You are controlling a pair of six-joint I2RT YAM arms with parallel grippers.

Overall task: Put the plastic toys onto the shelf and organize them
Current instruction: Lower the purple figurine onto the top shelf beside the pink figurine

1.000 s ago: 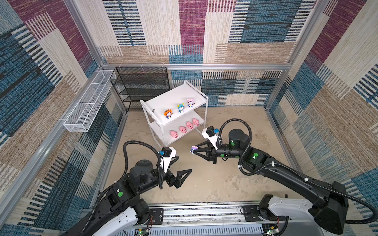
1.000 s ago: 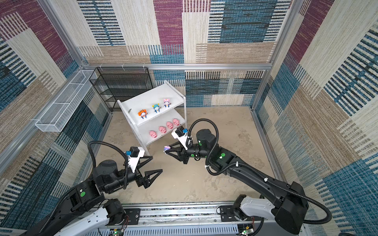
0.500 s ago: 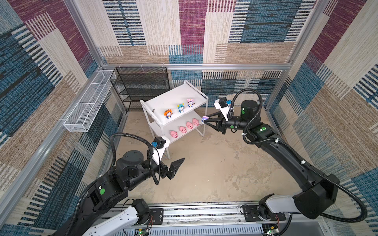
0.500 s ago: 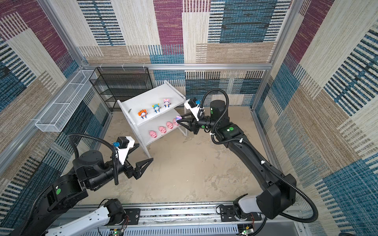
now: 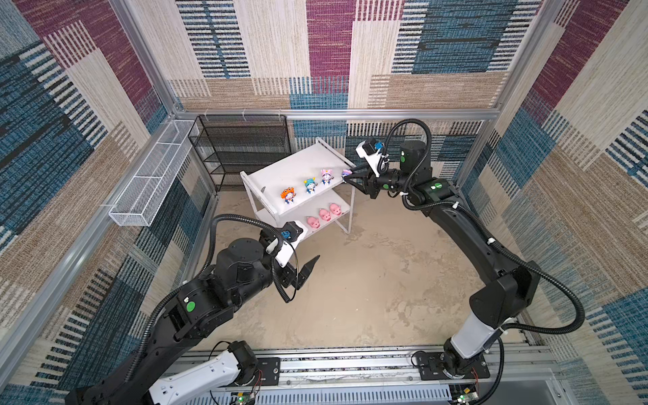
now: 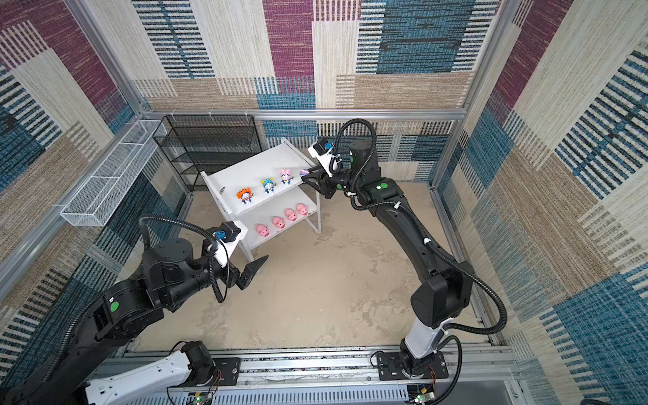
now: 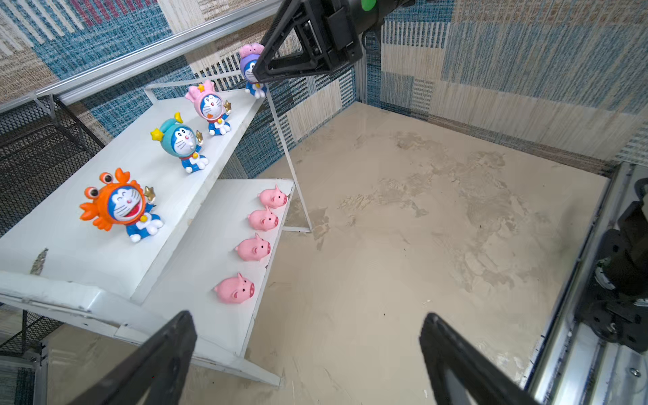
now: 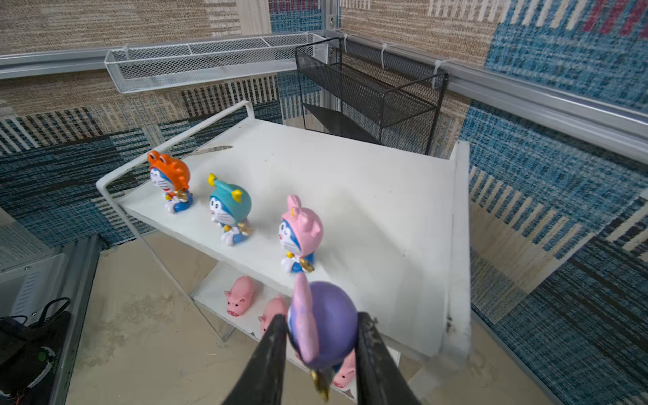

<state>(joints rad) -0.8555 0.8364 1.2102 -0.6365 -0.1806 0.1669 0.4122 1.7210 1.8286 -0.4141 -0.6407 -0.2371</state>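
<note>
Bright even light, soft shadows, edges bowed.

Wrist cam's no help here: the purple-hooded white-blue cartoon figurine [image 8: 324,329] in my right pincer [image 8: 322,317] is blurry, its face hidden, and it covers half the glossy pink pigs [image 8: 271,312].
</note>
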